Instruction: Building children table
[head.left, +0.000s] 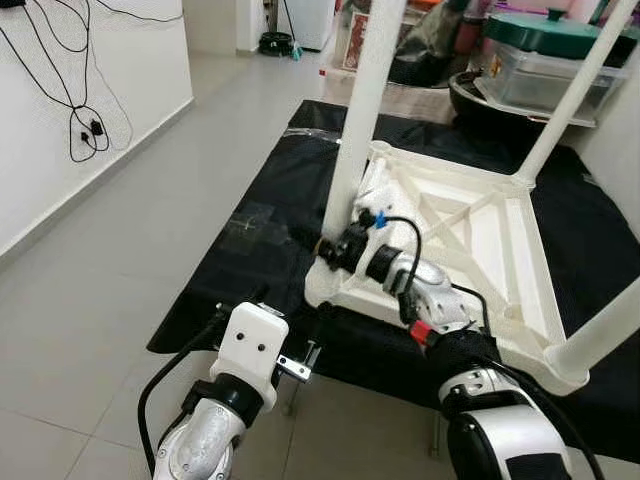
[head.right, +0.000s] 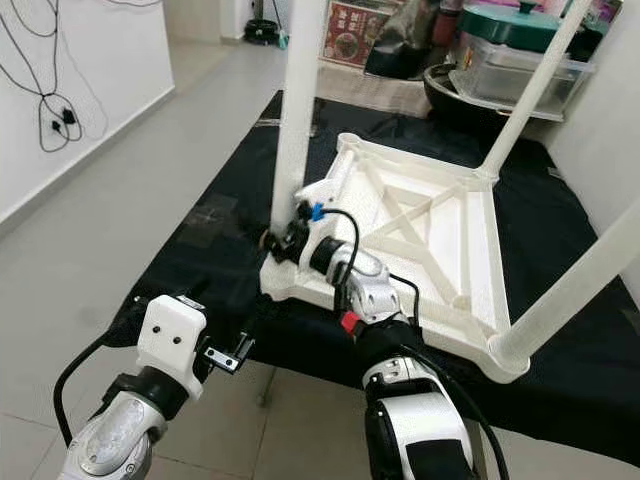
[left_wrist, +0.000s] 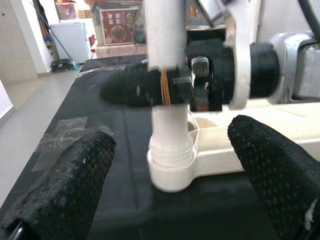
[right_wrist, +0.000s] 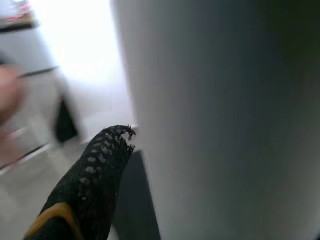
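Observation:
A white children's table (head.left: 470, 230) lies upside down on a black mat (head.left: 250, 240). Three white legs stand up from its corners: near left (head.left: 362, 110), far right (head.left: 575, 95) and near right (head.left: 600, 330). My right gripper (head.left: 335, 248) is shut around the base of the near-left leg (left_wrist: 167, 135); its black finger (right_wrist: 95, 180) lies against the white tube. My left gripper (left_wrist: 170, 200) is open, low in front of that same corner, a short way from the socket. Its two fingers (left_wrist: 65, 190) stand short of the leg without touching it.
A clear bin with a green lid (head.left: 545, 50) and a dark pot stand behind the table. A white wall with hanging cables (head.left: 80, 120) runs along the left. Grey tiled floor (head.left: 90, 300) lies left of the mat and in front of it.

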